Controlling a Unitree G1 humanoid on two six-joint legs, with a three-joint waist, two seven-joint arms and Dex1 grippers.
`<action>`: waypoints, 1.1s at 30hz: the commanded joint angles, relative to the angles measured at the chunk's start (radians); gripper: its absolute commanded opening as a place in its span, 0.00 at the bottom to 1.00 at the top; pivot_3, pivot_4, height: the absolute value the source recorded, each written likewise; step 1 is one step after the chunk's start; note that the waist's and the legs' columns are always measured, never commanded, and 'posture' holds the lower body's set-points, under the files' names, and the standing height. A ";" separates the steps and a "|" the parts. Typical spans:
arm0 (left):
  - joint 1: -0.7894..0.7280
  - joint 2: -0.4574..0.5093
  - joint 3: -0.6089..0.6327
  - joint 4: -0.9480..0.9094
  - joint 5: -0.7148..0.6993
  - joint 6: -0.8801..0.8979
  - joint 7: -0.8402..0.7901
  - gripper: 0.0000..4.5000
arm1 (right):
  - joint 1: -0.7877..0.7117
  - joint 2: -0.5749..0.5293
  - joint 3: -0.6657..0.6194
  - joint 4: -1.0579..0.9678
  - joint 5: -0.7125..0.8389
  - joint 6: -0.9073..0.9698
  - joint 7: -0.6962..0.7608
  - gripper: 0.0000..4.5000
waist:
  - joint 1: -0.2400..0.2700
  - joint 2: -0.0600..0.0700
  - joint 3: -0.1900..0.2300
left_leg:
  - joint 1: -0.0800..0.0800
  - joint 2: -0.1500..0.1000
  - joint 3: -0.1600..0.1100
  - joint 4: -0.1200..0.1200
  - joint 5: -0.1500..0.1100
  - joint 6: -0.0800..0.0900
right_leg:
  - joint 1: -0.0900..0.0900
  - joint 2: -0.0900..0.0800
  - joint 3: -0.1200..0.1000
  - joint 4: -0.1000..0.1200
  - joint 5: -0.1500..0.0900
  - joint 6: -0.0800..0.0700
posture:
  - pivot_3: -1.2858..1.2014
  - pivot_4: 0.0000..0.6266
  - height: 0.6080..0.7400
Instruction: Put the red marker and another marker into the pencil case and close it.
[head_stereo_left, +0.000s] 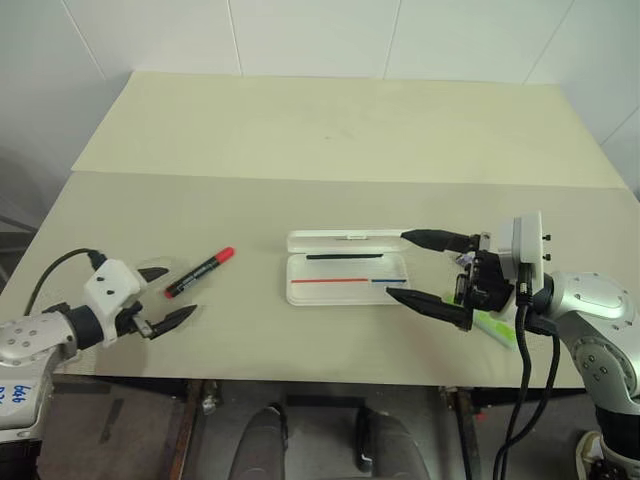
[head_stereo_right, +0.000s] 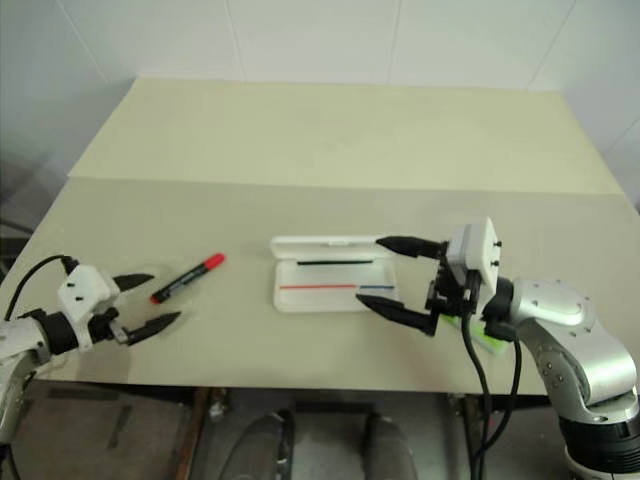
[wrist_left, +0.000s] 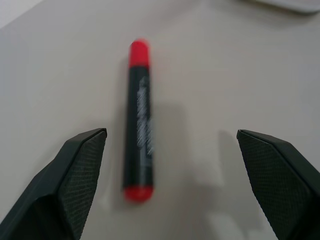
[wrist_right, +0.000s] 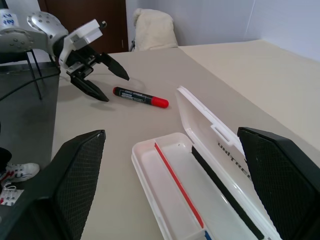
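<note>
White pencil case (head_stereo_left: 345, 268) lies open on the table (head_stereo_left: 300, 130), and no marker is inside it yet.

The case holds only its thin red, blue and black stripes, and its lid stands up on the far side, so both markers must still go in and the lid must still be shut; I judge the task is at its beginning. The red marker (head_stereo_left: 199, 272) lies on the table well to the left of the case, and the left gripper (head_stereo_left: 160, 298) is just beside its near end with jaws wide apart, touching nothing. The lime-green marker (head_stereo_left: 497, 327) lies to the right of the case, partly hidden under the right gripper (head_stereo_left: 415, 268), whose jaws are also wide apart and empty, at the case's right end.
</note>
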 joint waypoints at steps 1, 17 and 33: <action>-0.021 0.006 0.022 0.059 -0.001 -0.070 0.007 0.99 | -0.006 -0.009 -0.008 -0.052 0.031 0.008 0.003 1.00 | 0.000 0.000 0.000 | 0.000 0.000 0.001 0.000 -0.001 -0.002 | 0.000 0.000 0.000 0.000 -0.001 -0.001 | 0.52 0.24 1.00; -0.213 -0.066 -0.119 0.278 -0.036 -0.086 -0.051 0.99 | -0.020 -0.016 -0.024 -0.083 0.053 0.045 -0.019 1.00 | -0.001 -0.004 -0.002 | 0.001 0.002 0.012 0.000 0.000 0.003 | -0.002 -0.001 0.003 0.000 0.006 0.007 | 0.52 0.24 1.00; -0.176 -0.085 -0.146 0.261 -0.037 0.038 0.002 0.44 | -0.012 -0.023 -0.040 -0.110 0.064 0.058 -0.067 1.00 | -0.001 -0.003 -0.003 | 0.004 0.003 0.015 0.001 -0.002 0.000 | -0.002 -0.001 0.005 0.000 0.005 0.002 | 0.52 0.24 1.00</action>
